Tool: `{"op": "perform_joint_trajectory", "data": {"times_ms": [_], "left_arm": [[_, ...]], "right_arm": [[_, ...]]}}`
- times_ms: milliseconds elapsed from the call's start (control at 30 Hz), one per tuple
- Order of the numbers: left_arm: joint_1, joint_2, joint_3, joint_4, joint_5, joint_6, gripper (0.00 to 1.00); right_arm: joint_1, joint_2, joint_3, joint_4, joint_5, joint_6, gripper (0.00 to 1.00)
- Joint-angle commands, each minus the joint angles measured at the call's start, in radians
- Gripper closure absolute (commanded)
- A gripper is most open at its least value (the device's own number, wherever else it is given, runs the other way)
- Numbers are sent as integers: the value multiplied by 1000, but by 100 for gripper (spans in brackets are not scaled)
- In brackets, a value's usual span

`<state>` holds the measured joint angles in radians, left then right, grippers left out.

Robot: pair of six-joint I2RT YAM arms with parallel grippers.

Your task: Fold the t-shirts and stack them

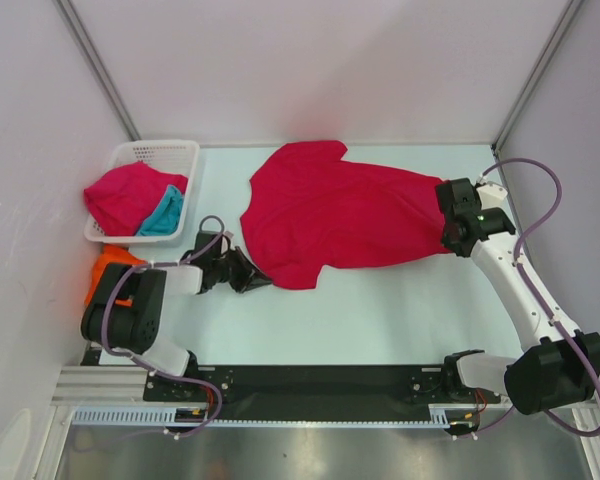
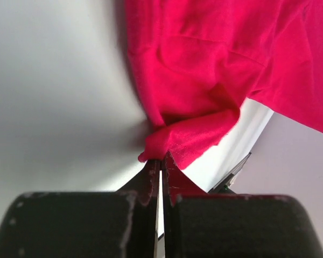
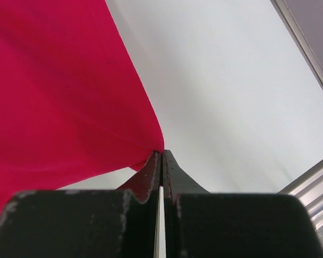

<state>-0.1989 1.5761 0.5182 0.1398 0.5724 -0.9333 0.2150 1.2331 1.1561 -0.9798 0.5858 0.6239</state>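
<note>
**Two thin pinches on one crimson shirt**

We have the left gripper (image 2: 161, 164) shut tight on a bunched sleeve corner and the right gripper (image 3: 161, 156) shut on the hem tip. The crimson t-shirt (image 1: 330, 215) lies spread mid-table between them. Risk: both bites are shallow, so a hard pull could slip an edge. Bare table (image 1: 380, 310) nearside gives room. The basket (image 1: 170, 150) crowds the far left.
</note>
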Motion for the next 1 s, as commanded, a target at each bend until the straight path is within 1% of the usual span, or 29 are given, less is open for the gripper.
{"op": "perform_joint_trajectory", "data": {"times_ms": [0,100,133,300,400,567,600,633,733,767,800,967], "left_arm": [[-5,-138,66,-49,-14,16,100],[0,-214,103,-129,-9,24,100],[3,-267,114,-182,-8,28,100],[71,-421,160,-325,47,47,100],[122,-505,158,-412,63,80,100],[176,-612,114,-468,116,85,100],[180,-631,117,-492,118,85,100],[185,-648,121,-505,115,88,100],[196,-685,146,-549,135,96,100],[235,-689,152,-557,142,97,100],[245,-697,170,-572,145,99,100],[260,-686,252,-612,156,123,100]], "right_arm": [[4,-40,13,-22,13,-1,100],[6,-58,-7,-33,-3,11,100],[10,-64,-18,-37,-7,13,100],[61,-102,-47,-94,-24,53,100],[116,-115,-73,-149,-14,97,100],[172,-116,-125,-227,-6,151,100],[179,-112,-130,-243,2,160,100],[216,-109,-122,-256,11,174,100],[276,-87,-90,-312,20,212,100],[284,-81,-85,-327,17,220,100],[291,-80,-85,-332,19,226,100],[300,-92,-64,-335,32,223,100]]}}
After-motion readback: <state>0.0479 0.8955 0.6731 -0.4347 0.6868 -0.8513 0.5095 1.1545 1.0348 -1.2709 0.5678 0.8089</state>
